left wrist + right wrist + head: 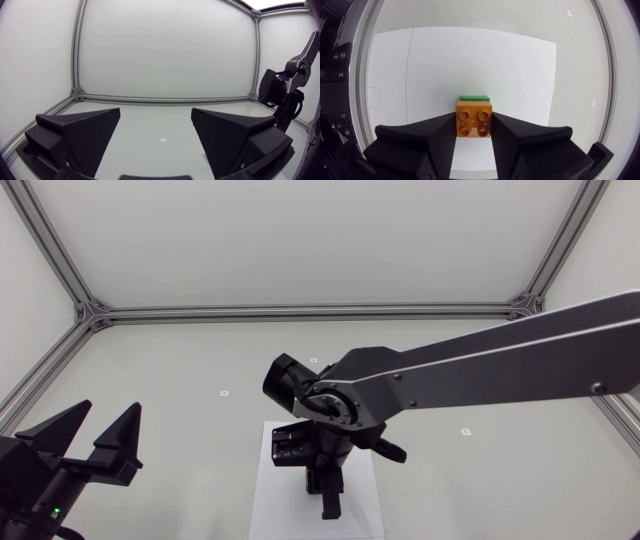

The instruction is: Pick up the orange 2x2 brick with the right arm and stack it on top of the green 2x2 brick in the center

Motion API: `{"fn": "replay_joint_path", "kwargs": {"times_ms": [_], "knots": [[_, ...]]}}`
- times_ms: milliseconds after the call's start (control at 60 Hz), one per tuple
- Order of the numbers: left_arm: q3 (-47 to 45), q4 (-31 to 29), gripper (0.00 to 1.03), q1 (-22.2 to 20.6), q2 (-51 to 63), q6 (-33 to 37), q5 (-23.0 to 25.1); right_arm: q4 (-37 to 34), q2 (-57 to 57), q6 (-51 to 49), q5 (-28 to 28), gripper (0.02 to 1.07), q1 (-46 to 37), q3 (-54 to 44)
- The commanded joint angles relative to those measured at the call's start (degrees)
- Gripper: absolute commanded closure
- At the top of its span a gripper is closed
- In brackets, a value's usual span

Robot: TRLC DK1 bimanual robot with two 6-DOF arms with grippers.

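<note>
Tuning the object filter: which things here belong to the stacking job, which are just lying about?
Job:
- orange 2x2 brick, between the fingers of the right gripper
- green 2x2 brick

Just there:
- white sheet
- left gripper, open
- small marker

The orange brick (474,118) is smooth plastic, the right end effector (474,125) matte.

Lab robot cell: aluminium frame (300,311), white panels (300,240), plain table (180,370).
</note>
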Motion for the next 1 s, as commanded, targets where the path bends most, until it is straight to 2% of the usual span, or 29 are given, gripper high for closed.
{"fn": "replay_joint_path", "kwargs": {"times_ms": [0,583,983], "knots": [[-2.35,-0.58,0.04,-0.25,-0.1,-1.15,-0.17,0.45,1.62,-0.95,0.57,0.83,0.57,0.03],[-2.35,-0.58,0.04,-0.33,-0.1,-1.15,-0.17,-2.1,4.7,-0.69,1.63,0.83,1.01,0.82],[-2.35,-0.58,0.04,-0.25,-0.1,-1.15,-0.17,-3.95,6.72,-1.04,-2.94,0.84,-0.57,1.26]]}}
